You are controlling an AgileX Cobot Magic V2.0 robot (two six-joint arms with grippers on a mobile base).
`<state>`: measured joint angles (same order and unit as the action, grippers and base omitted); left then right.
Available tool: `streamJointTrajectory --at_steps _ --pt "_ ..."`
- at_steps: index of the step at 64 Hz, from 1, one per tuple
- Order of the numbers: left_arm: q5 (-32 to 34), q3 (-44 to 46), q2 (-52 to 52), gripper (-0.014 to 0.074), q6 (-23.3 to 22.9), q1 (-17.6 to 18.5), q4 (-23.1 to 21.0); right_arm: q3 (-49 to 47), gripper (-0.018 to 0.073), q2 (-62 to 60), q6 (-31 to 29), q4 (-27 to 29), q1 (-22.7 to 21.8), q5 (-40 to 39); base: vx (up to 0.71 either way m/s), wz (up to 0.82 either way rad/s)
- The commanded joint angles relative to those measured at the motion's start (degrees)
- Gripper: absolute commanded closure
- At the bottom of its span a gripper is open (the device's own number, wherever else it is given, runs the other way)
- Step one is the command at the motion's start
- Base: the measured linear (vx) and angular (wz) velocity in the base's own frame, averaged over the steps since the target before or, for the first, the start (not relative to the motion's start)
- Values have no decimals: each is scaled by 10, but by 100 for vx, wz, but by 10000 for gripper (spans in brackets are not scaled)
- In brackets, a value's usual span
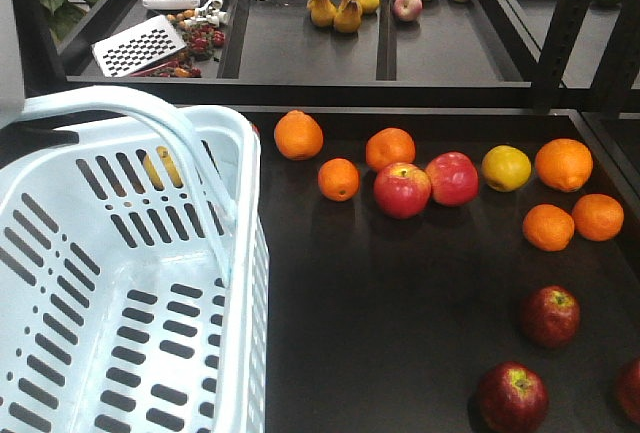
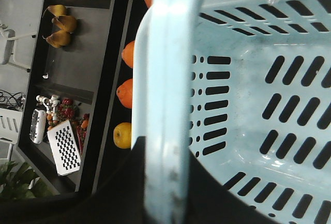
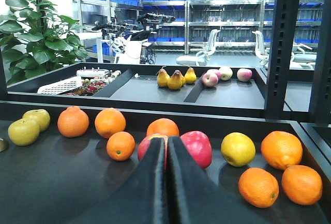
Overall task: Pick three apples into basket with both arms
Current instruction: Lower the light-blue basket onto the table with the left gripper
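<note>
Dark table [image 1: 400, 293], right pincer [image 3: 166, 154] level, closed empty, left pincer [image 2: 164, 193] by basket [image 1: 40, 168], grip unclear

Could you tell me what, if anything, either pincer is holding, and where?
The left pincer appears to grip the basket by its hoop handle; the right pincer is shut, holding nothing.

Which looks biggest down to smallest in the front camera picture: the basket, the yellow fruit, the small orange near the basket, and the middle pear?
1. basket, by far
2. yellow fruit
3. small orange, only a bit smaller
4. middle pear, but it sits farther back, so its real size is unsure
</note>
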<state>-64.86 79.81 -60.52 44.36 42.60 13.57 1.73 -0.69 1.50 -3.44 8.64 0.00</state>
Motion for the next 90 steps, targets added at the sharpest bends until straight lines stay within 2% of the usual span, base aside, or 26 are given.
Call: streamJointTrajectory --at_steps 1,34,45,49,65,90 --pt "45 16 7 603 -9 2 7 7 568 -7 0 -4 0 -40 0 0" --pt "51 16 4 603 -9 2 6 7 568 -7 0 -4 0 -40 0 0" --pt "63 2 -36 603 -12 2 44 7 568 -7 0 -4 0 -40 0 0" --pt "88 -8 -60 603 -16 2 58 7 568 -7 0 -4 0 -40 0 0" --pt "258 -20 -174 603 -28 -4 57 7 568 -7 0 -4 0 -40 0 0" --pt "416 -17 -328 603 -38 -5 52 7 568 -7 0 -4 0 -40 0 0"
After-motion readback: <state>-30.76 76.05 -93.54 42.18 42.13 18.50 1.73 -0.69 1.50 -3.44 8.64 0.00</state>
